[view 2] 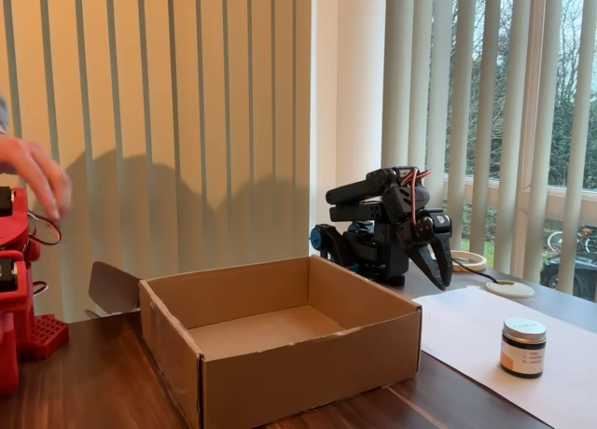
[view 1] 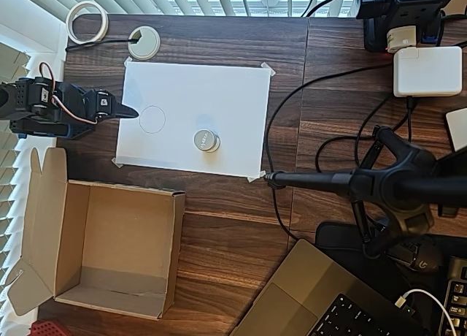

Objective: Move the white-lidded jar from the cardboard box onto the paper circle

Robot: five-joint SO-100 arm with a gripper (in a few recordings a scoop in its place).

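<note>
The white-lidded jar (view 1: 206, 140) stands on the taped white sheet (view 1: 219, 88) toward its right half, out of the empty cardboard box (view 1: 44, 226) but beside the paper circle (view 1: 152, 119), not on it. The gripper (view 1: 131, 112), jaws closed and empty, hovers over the sheet's left edge. The fixed view adds the jar's dark sides and label.

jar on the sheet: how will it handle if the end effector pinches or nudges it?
The jar stands upright, only slightly taller than wide in the fixed view, so a nudge would probably slide it across the sheet rather than tip it. Its sides look shiny, so a pinch may slip. Knocked onto its side, the round body would likely roll.
</note>
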